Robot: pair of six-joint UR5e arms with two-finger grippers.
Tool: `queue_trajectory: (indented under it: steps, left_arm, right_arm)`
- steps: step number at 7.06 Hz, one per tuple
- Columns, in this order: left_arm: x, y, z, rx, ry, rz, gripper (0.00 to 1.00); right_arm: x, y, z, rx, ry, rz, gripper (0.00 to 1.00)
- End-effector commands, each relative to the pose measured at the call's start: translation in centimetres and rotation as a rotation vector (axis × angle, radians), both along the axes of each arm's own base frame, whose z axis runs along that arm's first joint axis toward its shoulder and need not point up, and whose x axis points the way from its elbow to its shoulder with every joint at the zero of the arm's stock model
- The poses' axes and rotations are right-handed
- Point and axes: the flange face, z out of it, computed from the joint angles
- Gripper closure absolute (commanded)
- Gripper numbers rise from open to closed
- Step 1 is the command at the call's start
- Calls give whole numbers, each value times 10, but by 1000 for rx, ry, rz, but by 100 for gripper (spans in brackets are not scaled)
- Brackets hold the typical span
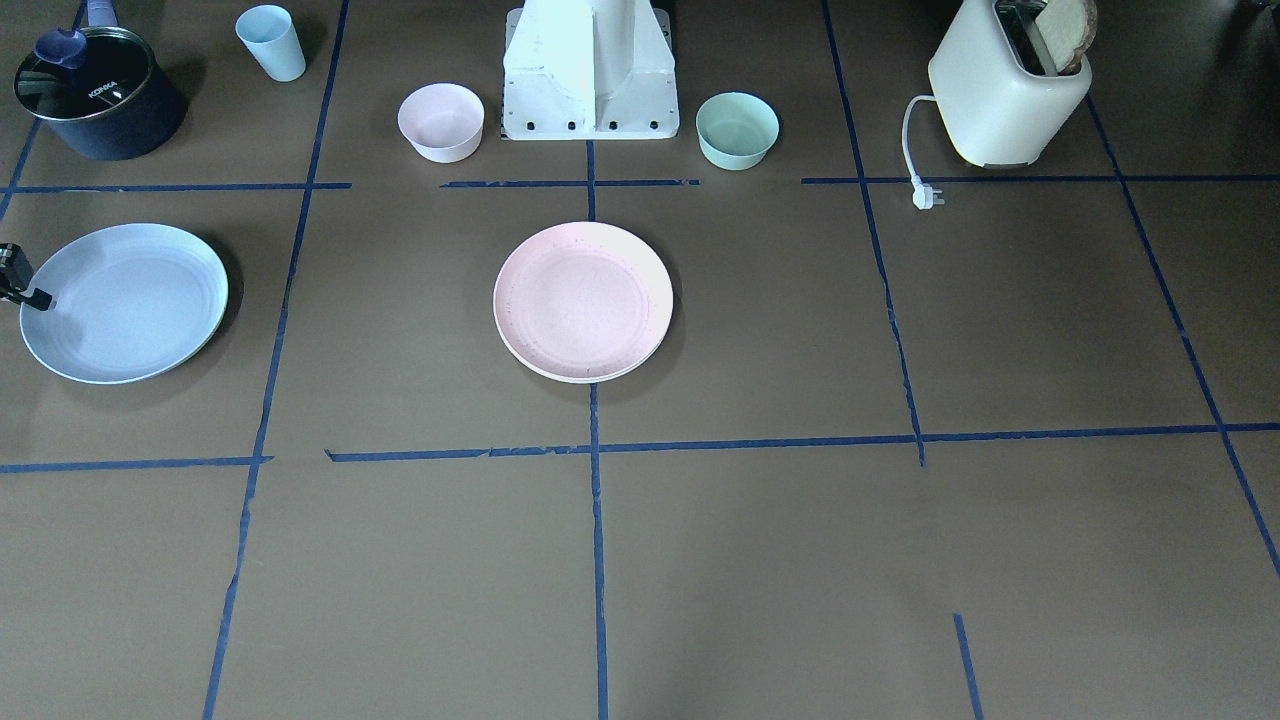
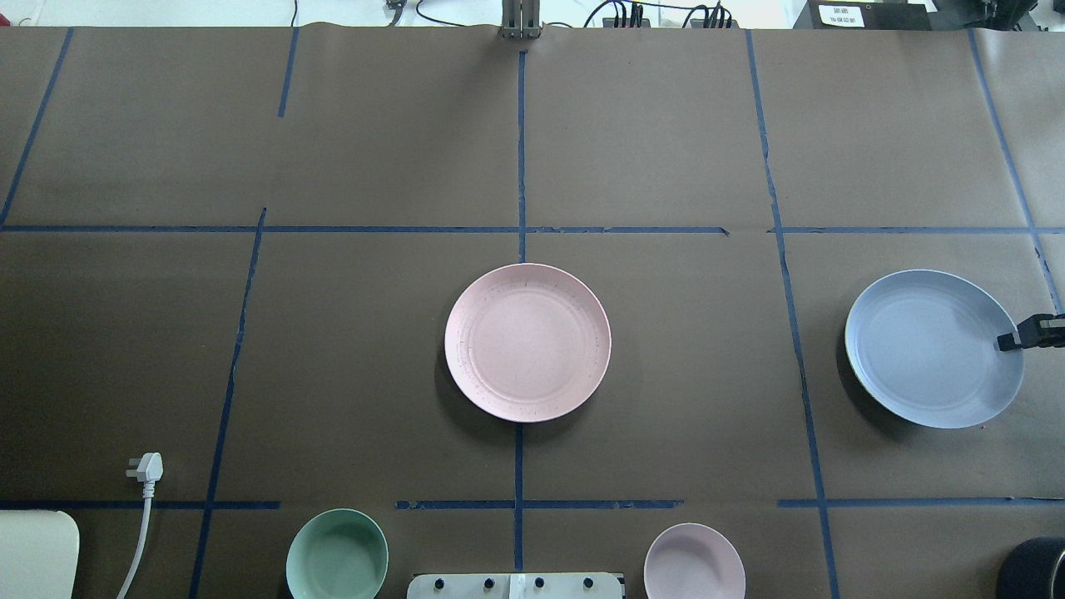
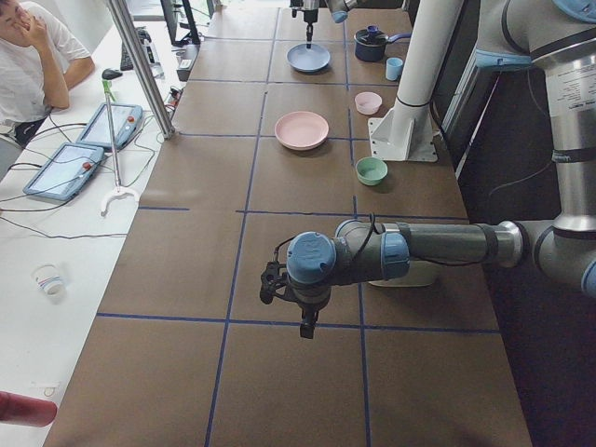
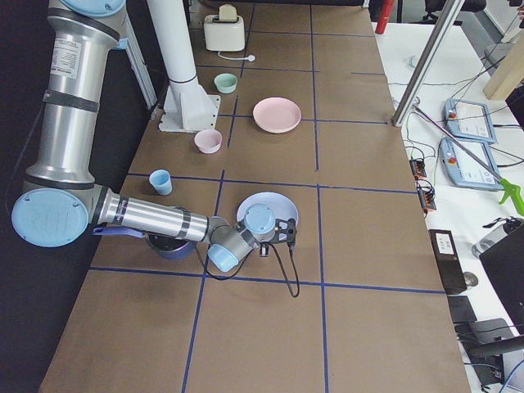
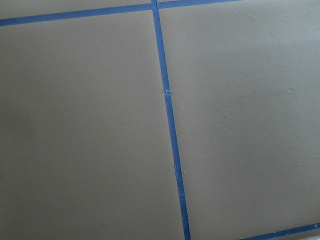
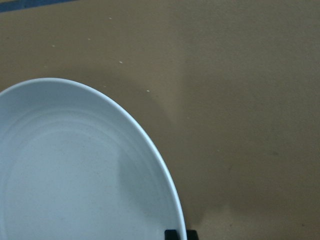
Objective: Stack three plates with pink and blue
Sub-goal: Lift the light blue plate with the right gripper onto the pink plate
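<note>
The pale pink plate (image 1: 583, 300) (image 2: 527, 341) lies at the table's middle on top of the cream-white plate, of which only a rim (image 1: 575, 377) shows. The pale blue plate (image 1: 125, 305) (image 2: 932, 349) is on the robot's right side and casts a wide shadow, so it looks tilted or raised. My right gripper (image 2: 1011, 341) (image 1: 25, 290) is shut on its outer rim; both fingertips show at the rim in the right wrist view. My left gripper (image 3: 305, 326) hangs over bare table far from the plates; I cannot tell whether it is open or shut.
A small pink bowl (image 1: 441, 121) and a mint bowl (image 1: 737, 130) flank the robot base (image 1: 590, 80). A dark pot (image 1: 95, 95) and a pale blue cup (image 1: 271, 42) stand near the blue plate. A toaster (image 1: 1010, 90) with its plug (image 1: 925, 195) is on the robot's left.
</note>
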Motion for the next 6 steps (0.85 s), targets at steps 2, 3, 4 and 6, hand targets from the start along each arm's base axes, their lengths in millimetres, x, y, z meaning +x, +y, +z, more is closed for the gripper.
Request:
queue_trajectory:
  steps: [2,3,4,6]
  left_arm:
    - [0,-1,0,-2,1,-2,0]
    - [0,-1,-1,0,1,-2,0]
    - [0,-2,0,-3,1,-2,0]
    - [1,-2,1,-6,13,-5,0]
  right_arm:
    - [-40,-69,-129,-114,-175,100,100]
    - [-72,-85,-175,-136,-224,95,100]
    - [-120,-97,-227,-170,-274,68,100]
    - [-176,-102,-296,-126,-295,60,100]
